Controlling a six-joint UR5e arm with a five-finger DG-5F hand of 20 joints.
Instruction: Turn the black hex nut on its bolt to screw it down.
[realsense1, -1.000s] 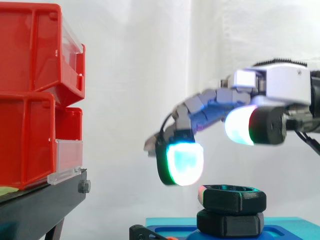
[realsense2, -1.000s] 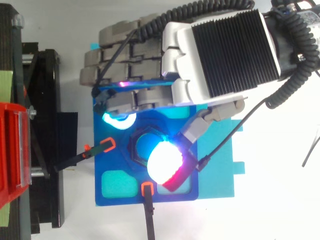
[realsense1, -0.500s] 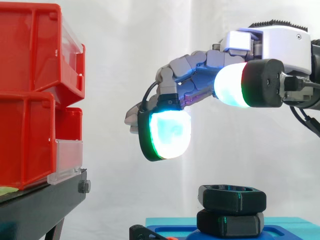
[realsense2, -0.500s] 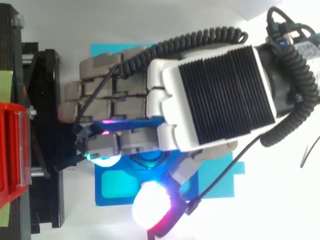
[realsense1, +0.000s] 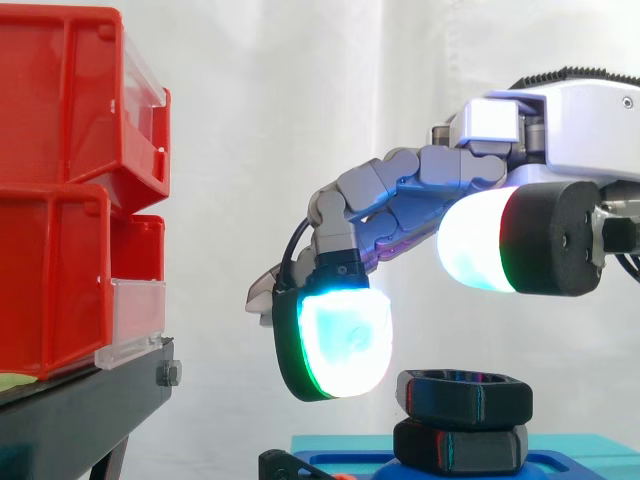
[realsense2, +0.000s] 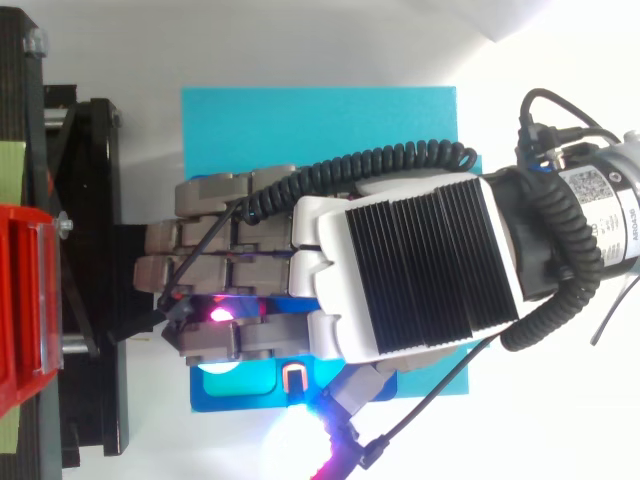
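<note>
The black hex nut (realsense1: 465, 397) sits on its bolt above a second black hex piece (realsense1: 460, 445) on the blue fixture plate (realsense1: 560, 450). My hand (realsense1: 560, 130) hovers over it with loosely bent fingers and holds nothing. One glowing cyan fingertip (realsense1: 338, 340) hangs just left of the nut, slightly higher than it, and the glowing thumb pad (realsense1: 480, 245) is above the nut. Neither pad touches it. In the top view the hand (realsense2: 410, 270) covers the nut, with the plate (realsense2: 230, 380) showing below it.
Red bins (realsense1: 70, 180) stack on a black stand (realsense1: 80, 410) at the left, seen also as a bin (realsense2: 20, 300) from above. A cyan board (realsense2: 320, 125) lies under the plate. An orange-tipped black clamp (realsense2: 295, 378) holds the plate's near edge.
The hand rose from above the nut, swung out over the plate's near side, then dropped back to about its starting height. The nut has not visibly moved.
</note>
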